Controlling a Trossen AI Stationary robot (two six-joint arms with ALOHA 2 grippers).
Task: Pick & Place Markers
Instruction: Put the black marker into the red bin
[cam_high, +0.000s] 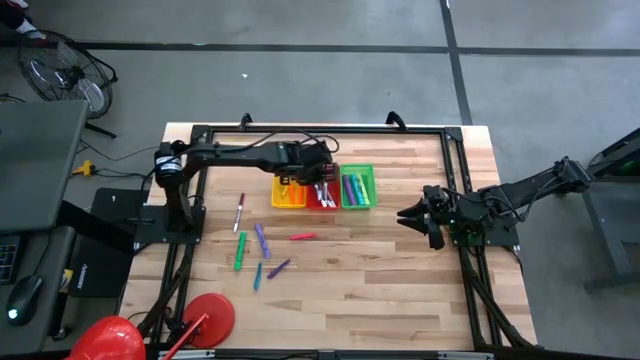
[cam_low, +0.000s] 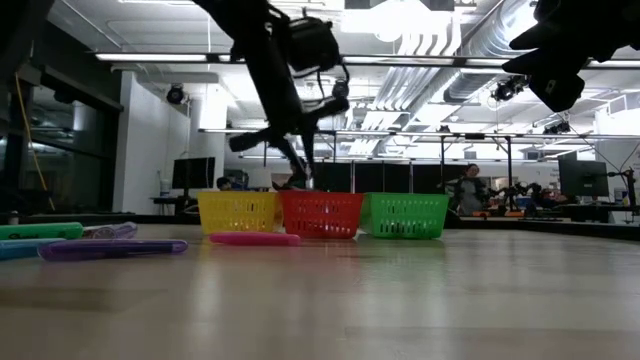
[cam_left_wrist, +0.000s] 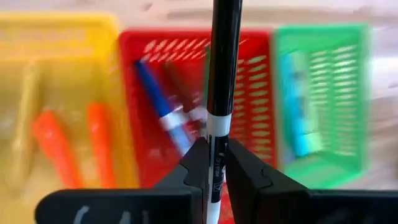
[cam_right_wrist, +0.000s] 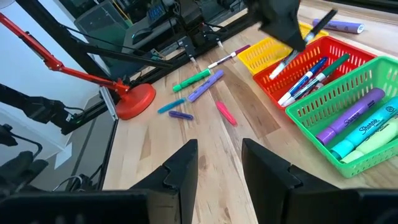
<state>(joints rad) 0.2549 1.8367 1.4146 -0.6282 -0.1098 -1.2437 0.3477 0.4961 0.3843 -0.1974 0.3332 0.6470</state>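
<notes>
Three mesh baskets stand in a row at the table's far middle: yellow (cam_high: 289, 192), red (cam_high: 322, 195) and green (cam_high: 357, 187), each with markers inside. My left gripper (cam_left_wrist: 216, 149) hangs over the red basket (cam_left_wrist: 186, 93), shut on a black marker (cam_left_wrist: 222, 56) with a white band. Loose markers lie flat on the table nearer the front: a white one (cam_high: 240, 212), a green one (cam_high: 240, 250), a purple one (cam_high: 262, 238) and a pink one (cam_high: 302, 237). My right gripper (cam_right_wrist: 219, 162) waits open at the table's right, with nothing between its fingers. My left gripper pinches the black marker between its two fingers at the white band on its barrel (cam_left_wrist: 217, 134). The fingers come slanting down from above and lie across the marker. The marker (cam_right_wrist: 305, 43) sits tilted in the hold, above the red basket's wall.
A red round-footed stand (cam_high: 205, 318) sits at the table's near left corner. A black frame rail (cam_high: 320, 130) runs along the far edge behind the baskets. Bare wood (cam_high: 380, 280) lies between the loose markers and my right arm.
</notes>
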